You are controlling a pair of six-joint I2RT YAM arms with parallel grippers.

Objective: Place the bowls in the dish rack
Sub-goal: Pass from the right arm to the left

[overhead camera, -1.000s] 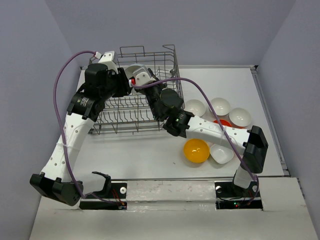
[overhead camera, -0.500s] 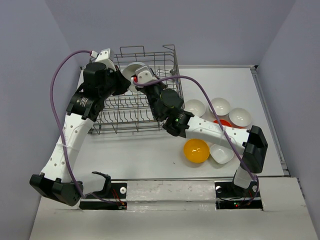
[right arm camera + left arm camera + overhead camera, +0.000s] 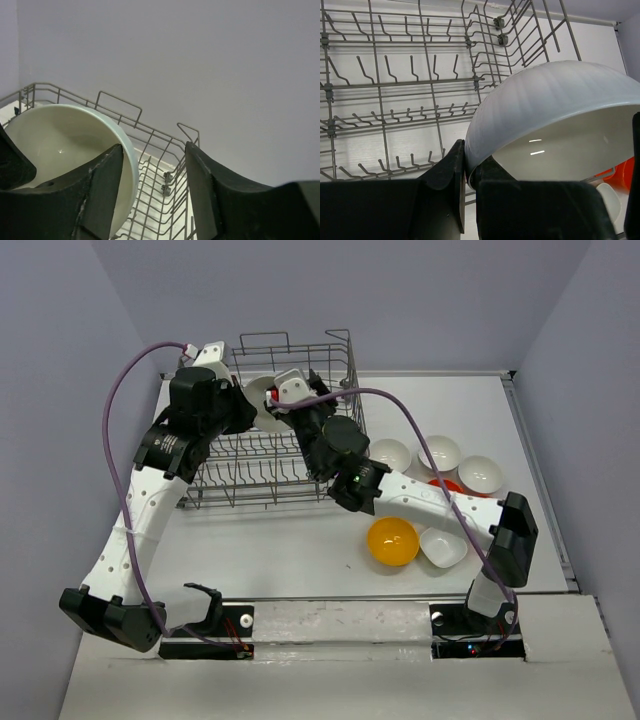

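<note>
White bowl (image 3: 545, 100) in left jaws, right edge cropped, dish rack (image 3: 402, 82) behind

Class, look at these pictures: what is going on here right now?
The left gripper pinches the rim of a white bowl, holding it over the dish rack. The right gripper stands open beside that bowl, gripping nothing. Other bowls, including an orange-yellow bowl, sit on the table right of the rack.
</note>
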